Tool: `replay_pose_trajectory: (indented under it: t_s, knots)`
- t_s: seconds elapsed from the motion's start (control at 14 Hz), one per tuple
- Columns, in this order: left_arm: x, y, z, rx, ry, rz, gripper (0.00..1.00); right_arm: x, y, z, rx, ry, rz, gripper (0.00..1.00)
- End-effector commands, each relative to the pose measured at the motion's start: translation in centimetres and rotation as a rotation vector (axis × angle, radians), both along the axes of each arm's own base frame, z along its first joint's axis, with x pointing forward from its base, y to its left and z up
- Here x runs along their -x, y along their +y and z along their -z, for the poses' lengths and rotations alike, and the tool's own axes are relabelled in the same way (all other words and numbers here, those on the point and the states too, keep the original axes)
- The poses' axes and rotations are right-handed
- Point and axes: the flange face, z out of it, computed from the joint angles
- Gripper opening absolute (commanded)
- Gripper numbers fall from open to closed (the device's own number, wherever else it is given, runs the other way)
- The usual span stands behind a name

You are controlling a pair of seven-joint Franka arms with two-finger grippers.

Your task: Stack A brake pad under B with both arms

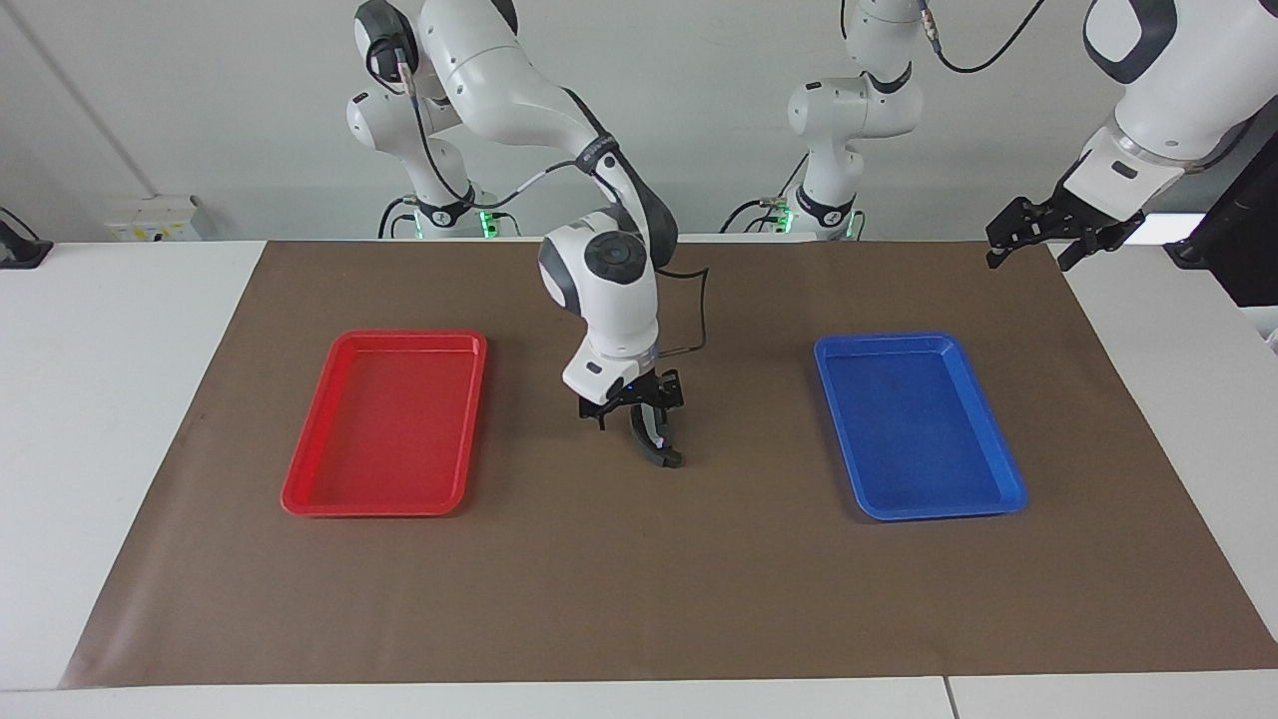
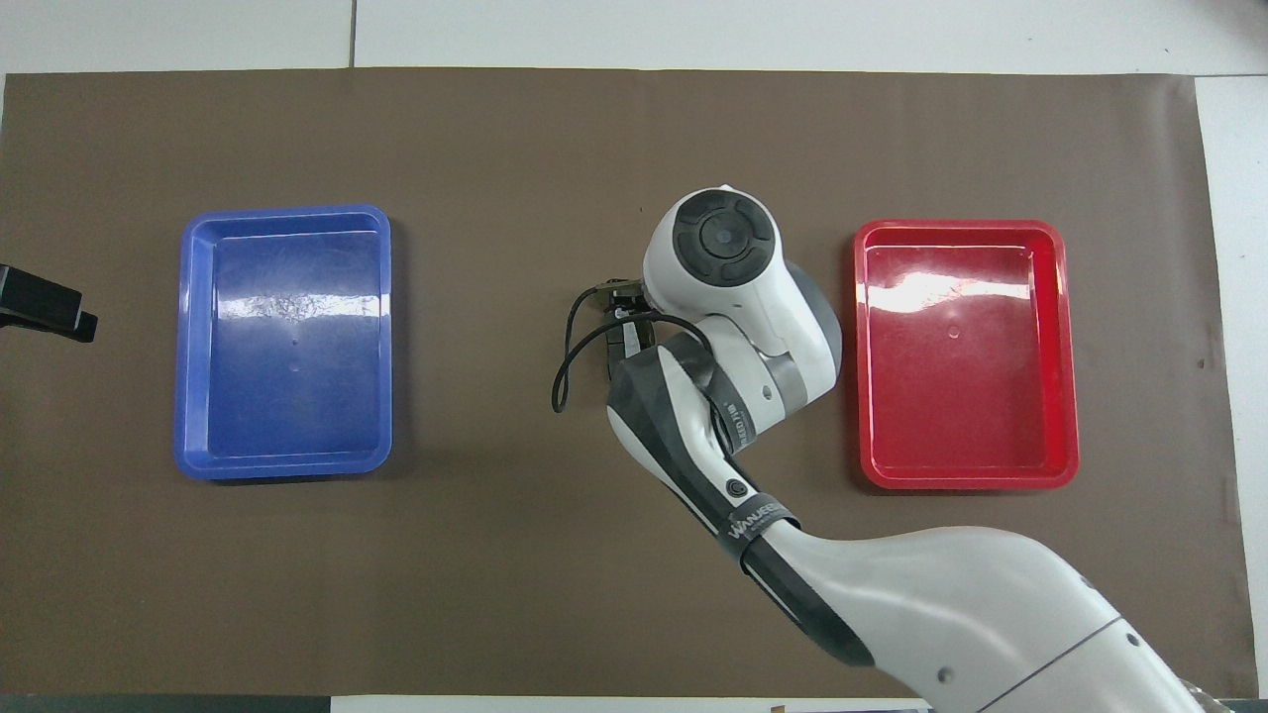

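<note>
B (image 1: 655, 439), the black curved crescent with a pale shiny spot, lies at the middle of the brown mat between the two trays. Under its end farther from the robots a dark grey edge shows, apparently the A brake pad (image 1: 669, 460); most of that pad is hidden. My right gripper (image 1: 635, 407) hangs just above the pile, open, its fingers spread and apart from the crescent. In the overhead view the right wrist (image 2: 721, 238) covers most of the pile. My left gripper (image 1: 1031, 240) waits high over the mat's corner at the left arm's end, open and holding nothing.
A red tray (image 1: 310, 489) lies toward the right arm's end and a blue tray (image 1: 1003, 494) toward the left arm's end, with nothing in either. The brown mat (image 1: 639, 599) covers the table's middle. A black cable loops off the right wrist.
</note>
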Motion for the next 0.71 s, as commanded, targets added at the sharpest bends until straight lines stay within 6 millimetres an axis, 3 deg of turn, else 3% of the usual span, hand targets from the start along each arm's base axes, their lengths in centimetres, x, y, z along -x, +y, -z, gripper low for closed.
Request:
replay_pose_trajectory:
  t_s: [0.0, 0.14, 0.64]
  knots:
    - [0.5, 0.4, 0.0, -0.003, 0.008, -0.001, 0.99, -1.5, -8.1, -5.8, -0.007, -0.013, 0.111, 1.00]
    - [0.5, 0.4, 0.0, -0.003, 0.008, -0.001, 0.99, -1.5, -13.1, -8.5, 0.014, 0.026, 0.144, 1.00]
    - [0.5, 0.4, 0.0, -0.003, 0.008, -0.001, 0.99, 0.5, -28.3, -14.4, 0.044, 0.147, 0.178, 1.00]
